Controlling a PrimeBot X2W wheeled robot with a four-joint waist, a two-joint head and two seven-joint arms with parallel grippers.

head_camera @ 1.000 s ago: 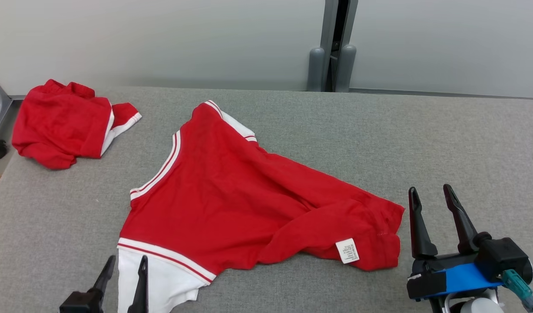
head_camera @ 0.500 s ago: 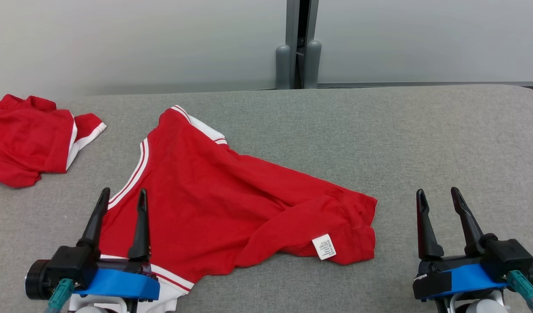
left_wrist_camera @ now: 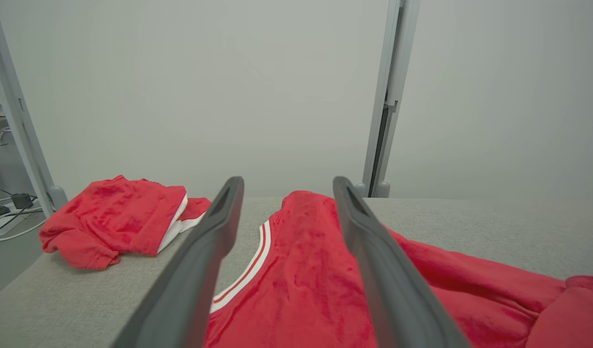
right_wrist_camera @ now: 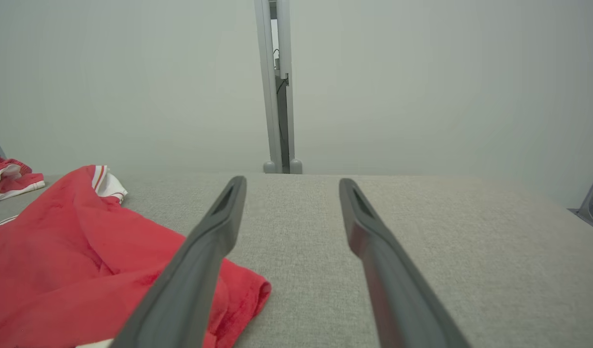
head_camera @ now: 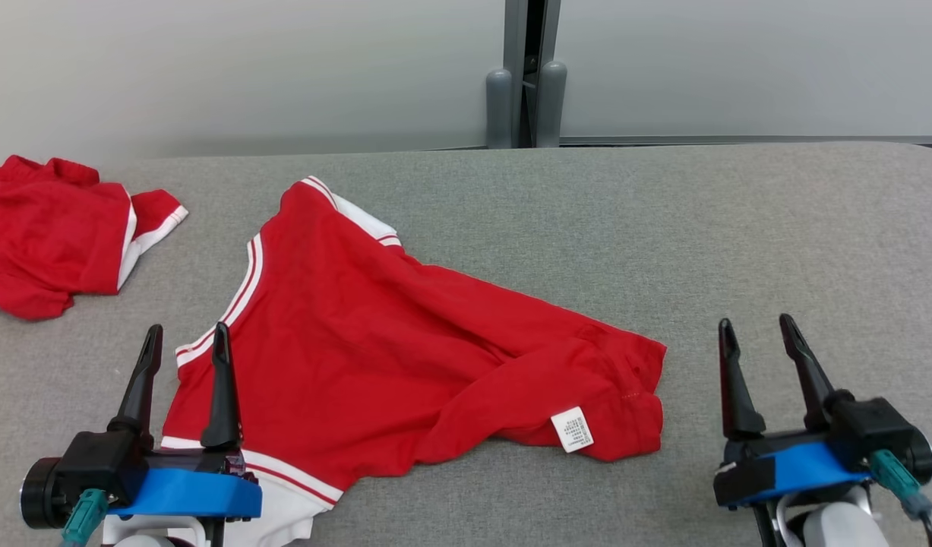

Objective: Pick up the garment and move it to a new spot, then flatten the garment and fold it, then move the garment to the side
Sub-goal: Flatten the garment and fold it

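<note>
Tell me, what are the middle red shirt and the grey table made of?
Middle red shirt: probably soft knitted cloth, maybe cotton. It looks matte, wrinkles and lies in floppy folds. Grey table: its top looks covered in felt-like fabric, matte, with a fine speckled weave. What lies underneath is hidden.

free: table (head_camera: pixel 777 228) right side | obstacles: garment (head_camera: pixel 405 342) centre, second garment (head_camera: pixel 48 235) far-left

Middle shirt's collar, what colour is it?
White with a red stripe; the collar shows best in head view.
</note>
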